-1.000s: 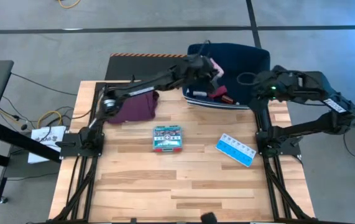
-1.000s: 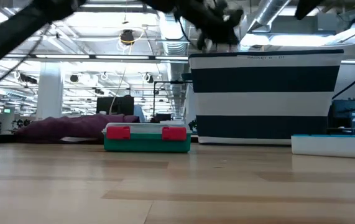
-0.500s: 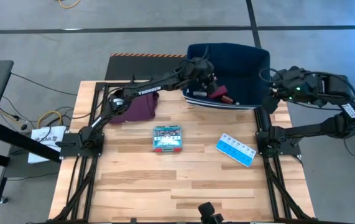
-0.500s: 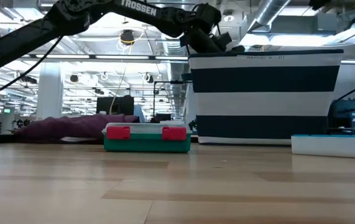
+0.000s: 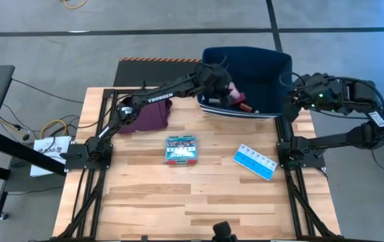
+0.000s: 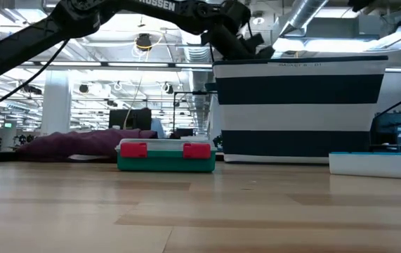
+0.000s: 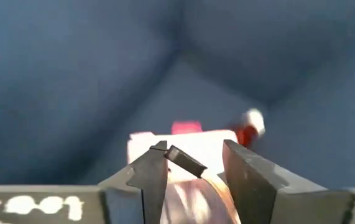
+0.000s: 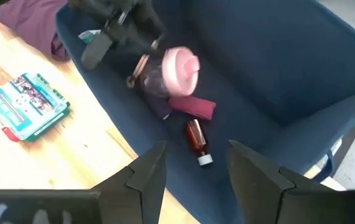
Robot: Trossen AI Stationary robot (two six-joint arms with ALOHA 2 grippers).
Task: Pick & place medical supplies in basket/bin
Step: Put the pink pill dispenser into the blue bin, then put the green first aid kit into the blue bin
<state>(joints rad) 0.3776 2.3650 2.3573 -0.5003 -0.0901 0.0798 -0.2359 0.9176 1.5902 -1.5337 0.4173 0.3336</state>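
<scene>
My left gripper (image 5: pixel 224 82) reaches down into the navy bin (image 5: pixel 272 64) at the far right of the table, and its fingers stand open. The pink-lidded bottle is still at the fingertips above the bin's floor and shows between the fingers in the left wrist view (image 7: pixel 189 194). Below it on the floor lie a maroon roll (image 8: pixel 194 107) and a white-capped vial (image 8: pixel 196 142). My right gripper (image 8: pixel 193 177) hovers open above the bin's right side, with nothing between its fingers. My left gripper stands open with a finger (image 7: pixel 152 171) on either side of the pink-lidded bottle, slanting down into the bin from the table's left. The bottle is still above the bin's floor. Whether a finger touches it I cannot tell.
The teal box (image 5: pixel 180 149) lies mid-table. The blue-white pill organizer (image 5: pixel 255 161) lies near the right edge. The maroon cloth (image 5: pixel 148 115) is heaped left of the bin. The near half of the table holds free room.
My left gripper has gone down into the bin with the pink-lidded bottle and opened. The bottle is now being let go above the maroon roll. My right gripper has drawn back toward the table's right edge.
</scene>
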